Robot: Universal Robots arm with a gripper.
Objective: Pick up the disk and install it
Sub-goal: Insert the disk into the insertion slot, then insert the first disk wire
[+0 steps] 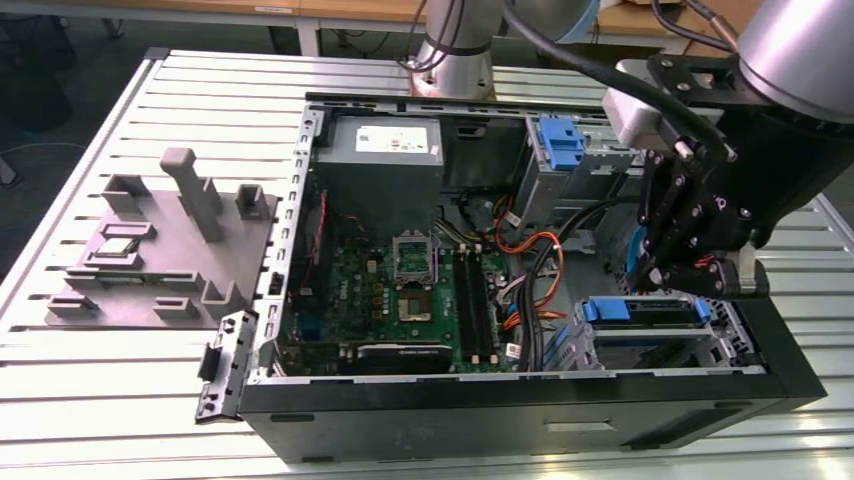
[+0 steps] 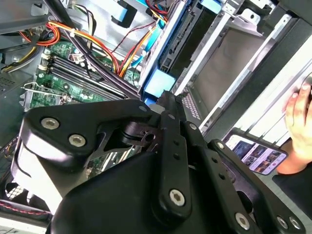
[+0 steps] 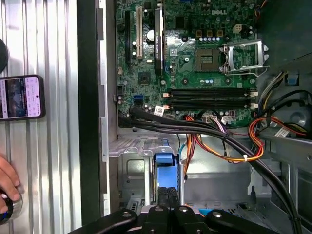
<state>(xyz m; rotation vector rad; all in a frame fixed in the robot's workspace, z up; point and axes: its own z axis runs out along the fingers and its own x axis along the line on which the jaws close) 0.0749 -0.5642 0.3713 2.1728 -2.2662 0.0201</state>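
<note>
Slatted metal tabletop [image 1: 160,90], open computer case [image 1: 534,400] on it. Motherboard [image 1: 400,290] at exterior view's left; at right, tool [image 1: 694,265] closed and empty, pointing down at drive cage [image 3: 131,175] directly below.

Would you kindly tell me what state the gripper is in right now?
Gripper: shut and empty, above the drive bay inside the computer case.
</note>
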